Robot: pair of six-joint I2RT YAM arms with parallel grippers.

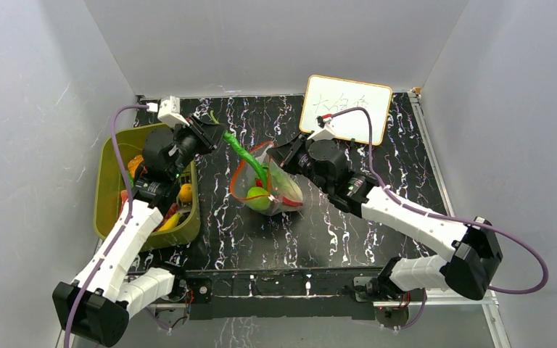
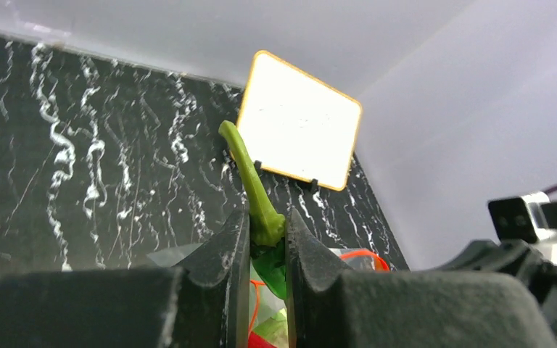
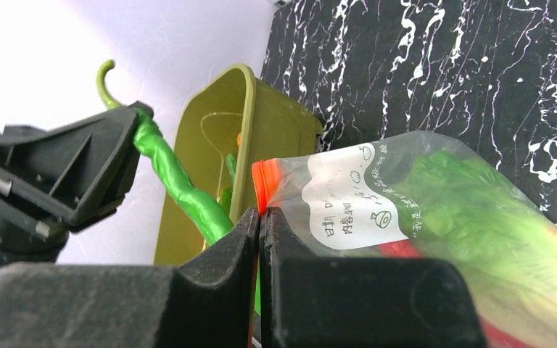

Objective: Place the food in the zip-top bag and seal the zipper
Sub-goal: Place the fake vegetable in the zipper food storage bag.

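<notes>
While the green chili pepper (image 2: pixel 249 174) is clamped just below its stem by the left gripper (image 2: pixel 268 226), its lower end is dipped into the zip-top bag (image 3: pixel 377 196), whose zipper (image 3: pixel 264 177) edge is pinched tight by the right gripper (image 3: pixel 260 217).

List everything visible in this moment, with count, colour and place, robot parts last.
zip-top bag: one, clear, table centre
zipper: one, red-orange, along the bag's mouth
food in bag: a few pieces, leafy green, round green, red
green pepper: one, long, green, between left gripper and bag mouth
basket: one, olive-green, table left
food in basket: several, orange and yellow among them, partly hidden by the left arm
whiteboard: one, white with orange rim, back right
table: one, black with white veins
left gripper: black, shut on the pepper's stem end
right gripper: black, shut on the bag's mouth edge
</notes>
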